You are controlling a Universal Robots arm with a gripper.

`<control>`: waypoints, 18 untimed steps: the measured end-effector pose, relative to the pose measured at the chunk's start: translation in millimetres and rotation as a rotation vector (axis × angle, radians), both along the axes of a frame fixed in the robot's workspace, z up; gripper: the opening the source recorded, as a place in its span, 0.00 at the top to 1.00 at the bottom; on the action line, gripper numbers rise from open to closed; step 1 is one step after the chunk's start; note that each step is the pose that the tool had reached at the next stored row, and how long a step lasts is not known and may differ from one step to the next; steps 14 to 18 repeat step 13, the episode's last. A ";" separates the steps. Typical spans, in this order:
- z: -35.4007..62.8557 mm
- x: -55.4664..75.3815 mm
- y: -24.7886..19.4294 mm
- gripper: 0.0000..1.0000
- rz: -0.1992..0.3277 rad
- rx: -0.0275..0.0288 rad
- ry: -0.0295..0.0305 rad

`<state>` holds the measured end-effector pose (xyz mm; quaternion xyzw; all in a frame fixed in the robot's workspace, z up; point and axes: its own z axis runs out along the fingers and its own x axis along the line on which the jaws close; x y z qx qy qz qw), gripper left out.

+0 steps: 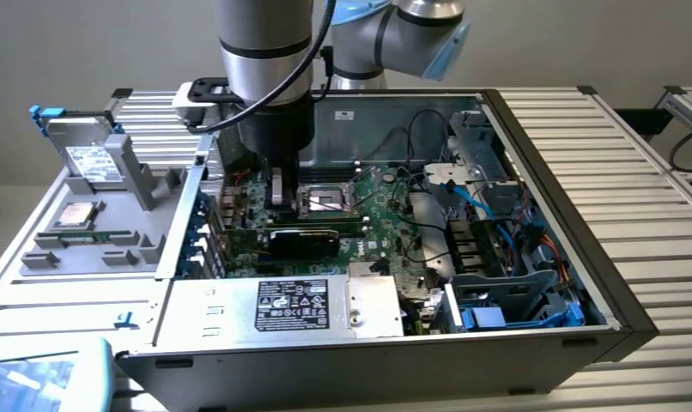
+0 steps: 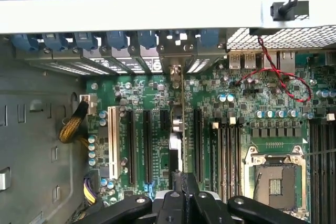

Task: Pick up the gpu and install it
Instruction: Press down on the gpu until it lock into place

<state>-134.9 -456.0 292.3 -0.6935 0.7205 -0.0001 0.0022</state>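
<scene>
The gpu (image 1: 312, 241) stands on edge in the open computer case, its black cooler facing the front, low over the green motherboard (image 1: 375, 227). In the wrist view the gpu (image 2: 181, 129) appears edge-on as a thin card, lined up with an expansion slot, with its silver bracket (image 2: 176, 67) at the case's rear wall. My gripper (image 1: 280, 199) reaches straight down into the case over the card's end nearer the exterior view's left. The gripper (image 2: 182, 184) has its black fingers (image 2: 193, 192) pinched together on the card's top edge.
Several black expansion slots (image 2: 128, 148) flank the card. A CPU socket (image 2: 273, 182) and a red-and-black wire (image 2: 281, 80) lie close by. The silver power supply (image 1: 312, 309) sits at the case front. Blue cables (image 1: 495, 202) fill one side. A labelled drive (image 1: 91, 163) rests outside on a grey tray (image 1: 82, 257).
</scene>
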 end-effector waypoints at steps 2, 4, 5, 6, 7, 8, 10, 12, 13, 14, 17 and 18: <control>0.3 -2.2 0.0 0.88 0.000 -0.0002 0.0000; 0.4 -4.6 0.0 0.88 0.000 -0.0002 -0.0001; 0.5 -6.3 0.0 0.88 0.000 -0.0002 -0.0001; 0.5 -8.3 0.0 0.88 0.000 -0.0001 -0.0002; 0.6 -9.3 0.0 0.88 0.000 -0.0002 -0.0001; 0.6 -9.4 0.1 0.88 0.000 -0.0001 -0.0001; 0.5 -9.5 0.0 0.88 0.000 -0.0001 -0.0001; 0.6 -9.5 0.0 0.88 0.000 -0.0001 -0.0001; 0.6 -9.5 0.0 0.88 0.000 -0.0001 -0.0001; 0.6 -9.5 0.0 0.88 0.000 -0.0001 -0.0001; 0.6 -9.5 0.0 0.88 0.000 -0.0001 -0.0001; 0.6 -9.5 0.0 0.88 0.000 -0.0001 -0.0001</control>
